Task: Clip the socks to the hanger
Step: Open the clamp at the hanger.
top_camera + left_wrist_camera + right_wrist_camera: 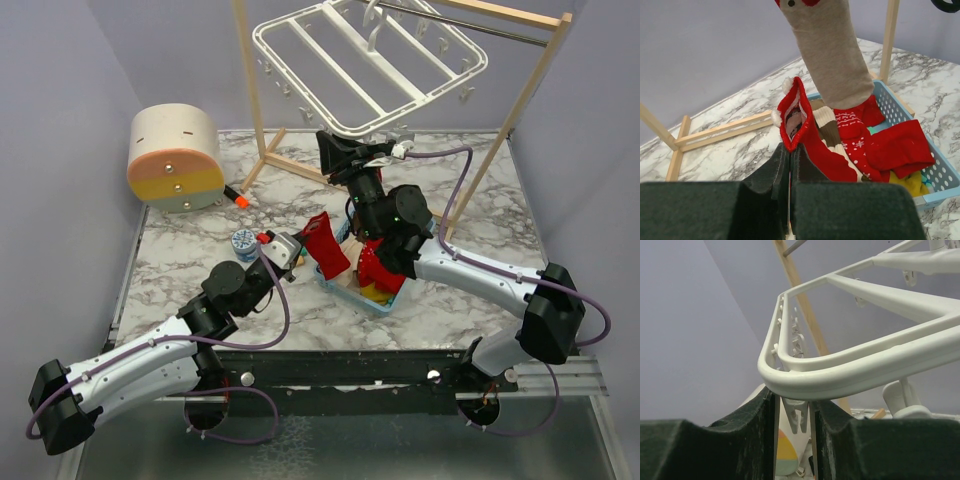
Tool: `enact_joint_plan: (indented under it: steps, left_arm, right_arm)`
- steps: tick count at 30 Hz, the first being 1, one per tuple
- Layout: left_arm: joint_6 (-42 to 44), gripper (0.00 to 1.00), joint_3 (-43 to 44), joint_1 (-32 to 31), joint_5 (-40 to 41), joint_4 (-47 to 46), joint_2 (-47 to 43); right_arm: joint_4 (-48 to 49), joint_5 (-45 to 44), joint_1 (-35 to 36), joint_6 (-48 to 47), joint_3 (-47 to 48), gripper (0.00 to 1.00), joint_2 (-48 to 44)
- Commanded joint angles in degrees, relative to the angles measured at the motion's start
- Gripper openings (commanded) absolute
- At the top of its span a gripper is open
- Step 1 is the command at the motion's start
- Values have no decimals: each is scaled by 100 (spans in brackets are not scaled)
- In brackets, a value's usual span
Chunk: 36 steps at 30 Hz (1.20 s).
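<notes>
- One red sock (810, 140) hangs in the air just beside the basket (942, 172). Its white-trimmed cuff is pinched in my left gripper (790, 156), whose jaws are pressed together on the fabric.
- More socks (900, 150), red, beige and yellow, lie heaped in the basket just behind it.
- The hanger (850, 375) hangs tilted from the stand (250, 110) over the far side of the table. Its near corner sits right above my right gripper (795, 401).
- My right jaws are closed on one clip (796, 422) under that corner rim, squeezing it from both sides.
- To do this well, I judge I should squeeze the clip squarely at its upper end, so the mouth opens without pushing the hanger aside.
- The left arm should then lift the cuff edge, flat, deep into that mouth before I let go.
- The hanger looks free to swing, so a skewed squeeze could slide off the clip.
- I can read no brand, label or writing; the socks show pale snowflake marks and, on a beige one, a reindeer face.
</notes>
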<state>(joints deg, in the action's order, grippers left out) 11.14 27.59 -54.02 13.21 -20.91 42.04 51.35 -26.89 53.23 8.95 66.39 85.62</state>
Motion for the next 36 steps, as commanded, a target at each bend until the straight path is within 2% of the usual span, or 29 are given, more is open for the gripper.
enact_joint_plan:
  steps: [1,6,17,24,25,36]
  left_arm:
    - [-74,0,-79,22,-76,-133,-104]
    - [-75,0,-29,16,-9,-133,-81]
    - [-226,0,866,47,410,-166,759]
    - [-655,0,1612,182,867,-114,1404]
    - [-843,0,1919,300,984,2,1568]
    - [-1385,0,2201,849,866,179,1706]
  right_arm:
    - [16,-133,-23,-25,123,19,61]
    - [-52,-86,-32,-16,78,1,2]
    - [-415,-333,-32,130,161,1,-75]
    - [-701,-482,-33,194,309,1,-107]
    - [-840,-484,-34,229,357,1,-136]
    - [-894,-457,-33,204,322,1,-239]
